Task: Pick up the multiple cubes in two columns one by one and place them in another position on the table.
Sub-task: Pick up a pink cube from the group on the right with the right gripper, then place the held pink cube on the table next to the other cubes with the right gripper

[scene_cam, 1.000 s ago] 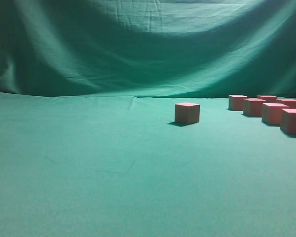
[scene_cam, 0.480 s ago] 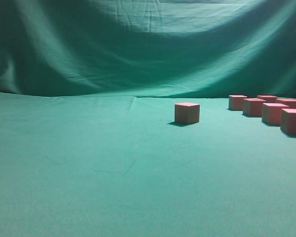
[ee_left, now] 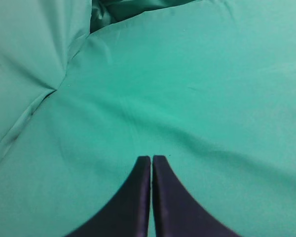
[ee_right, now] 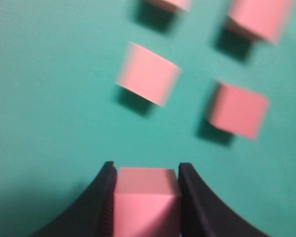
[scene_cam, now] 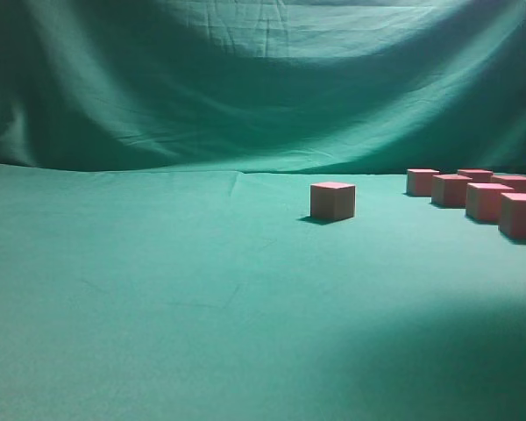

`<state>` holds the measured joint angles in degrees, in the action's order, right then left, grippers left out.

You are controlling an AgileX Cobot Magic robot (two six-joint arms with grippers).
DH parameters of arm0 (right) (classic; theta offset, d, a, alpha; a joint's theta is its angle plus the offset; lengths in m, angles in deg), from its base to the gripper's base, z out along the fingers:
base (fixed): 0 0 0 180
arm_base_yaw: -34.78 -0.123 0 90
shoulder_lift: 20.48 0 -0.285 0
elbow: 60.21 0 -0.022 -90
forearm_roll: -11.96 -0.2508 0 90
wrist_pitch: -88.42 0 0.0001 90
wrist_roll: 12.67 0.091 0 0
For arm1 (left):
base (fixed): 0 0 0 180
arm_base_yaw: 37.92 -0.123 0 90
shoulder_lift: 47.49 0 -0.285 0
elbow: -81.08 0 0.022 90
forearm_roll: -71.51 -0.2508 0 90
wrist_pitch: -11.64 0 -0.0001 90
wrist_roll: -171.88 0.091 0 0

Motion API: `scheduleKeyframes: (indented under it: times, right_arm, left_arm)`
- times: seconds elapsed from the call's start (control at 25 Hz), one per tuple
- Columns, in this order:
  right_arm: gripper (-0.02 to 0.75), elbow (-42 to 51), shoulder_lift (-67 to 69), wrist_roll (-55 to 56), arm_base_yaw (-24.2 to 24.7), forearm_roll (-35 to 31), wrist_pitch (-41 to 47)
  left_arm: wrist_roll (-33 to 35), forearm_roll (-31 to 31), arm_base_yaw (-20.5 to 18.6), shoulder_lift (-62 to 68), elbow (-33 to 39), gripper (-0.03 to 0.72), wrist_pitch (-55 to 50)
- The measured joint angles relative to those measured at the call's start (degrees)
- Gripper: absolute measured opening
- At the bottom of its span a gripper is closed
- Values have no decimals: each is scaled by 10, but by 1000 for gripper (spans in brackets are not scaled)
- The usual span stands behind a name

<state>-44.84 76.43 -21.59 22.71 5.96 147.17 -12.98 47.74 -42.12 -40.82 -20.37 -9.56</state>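
- At lower centre of the right wrist view, the right tool (ee_right: pixel 146 197) pinches one cube (ee_right: pixel 147 195); other cubes (ee_right: pixel 148 74) sit above on the surface (ee_right: pixel 49 98).
- Left tool (ee_left: pixel 151 160): pressed together, idle.
- Step: pick-up. Next: lift clear, carry toward the lone cube (scene_cam: pixel 332 200).

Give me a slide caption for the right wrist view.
Right gripper clamps one pink cube above four others on the green table.

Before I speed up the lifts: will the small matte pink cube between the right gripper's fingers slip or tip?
Probably not: the small matte pink cube has flat faces squarely between the black fingers of the right gripper. Its matte surface suggests decent friction. It looks rigid and unlikely to roll.
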Motion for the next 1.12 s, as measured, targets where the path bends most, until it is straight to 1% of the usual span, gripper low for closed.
scheduleKeyframes:
  times: [0.16, 0.32, 0.4, 0.52, 0.64, 0.76, 0.88, 1.12]
  right_arm:
    - [251, -123, 21, -55, -81, -8, 44]
    - [251, -254, 100, -111, -154, 18, 97]
    - [251, -323, 151, -145, -184, 33, 113]
    - [251, -409, 228, -210, -214, 42, 117]
    - [251, -466, 288, -281, -231, 38, 117]
    - [251, -489, 322, -345, -235, 34, 120]
    - [251, -494, 346, -369, -235, 36, 109]
    - [251, -494, 378, -400, -235, 44, 58]
  left_arm:
    - [0, 0, 0, 0, 0, 0, 0]
    - [0, 0, 0, 0, 0, 0, 0]
    - [0, 0, 0, 0, 0, 0, 0]
    - [0, 0, 0, 0, 0, 0, 0]
    - [0, 0, 0, 0, 0, 0, 0]
    - [0, 0, 0, 0, 0, 0, 0]
    - [0, 0, 0, 0, 0, 0, 0]
    - [0, 0, 0, 0, 0, 0, 0]
